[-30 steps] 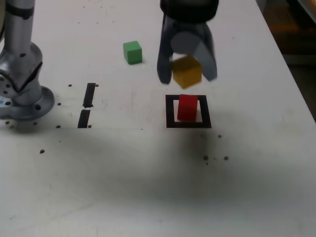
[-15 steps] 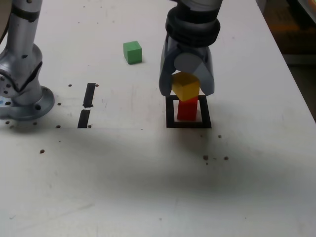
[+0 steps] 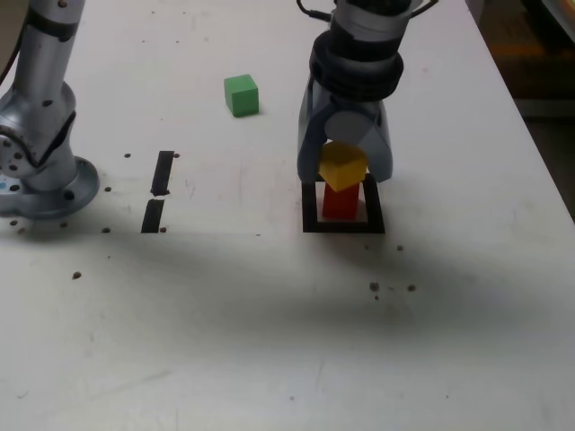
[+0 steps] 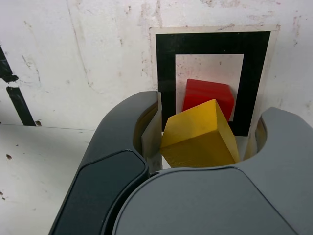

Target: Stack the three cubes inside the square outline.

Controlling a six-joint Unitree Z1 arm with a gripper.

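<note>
In the exterior view my gripper [image 3: 344, 169] hangs straight down over the square outline [image 3: 341, 226], shut on the yellow cube [image 3: 342, 167]. That cube is turned and tilted, and its underside is just above the top of the red cube [image 3: 340, 205], which stands inside the outline. The wrist view shows the yellow cube [image 4: 198, 139] between my gripper's [image 4: 208, 132] two fingers, covering part of the red cube [image 4: 208, 95] within the black tape frame [image 4: 166, 73]. The green cube [image 3: 241, 95] sits alone on the table, further back toward the exterior view's left.
The arm's silver base [image 3: 36, 171] stands at the exterior view's left. Two short black strips [image 3: 157, 193] lie between the base and the outline. The table's edge [image 3: 539, 153] runs down the exterior view's right. Dark specks dot the white tabletop.
The gripper has come down with the yellow cube, from well above the red cube until the cube is just above its top. The green cube has stayed put.
</note>
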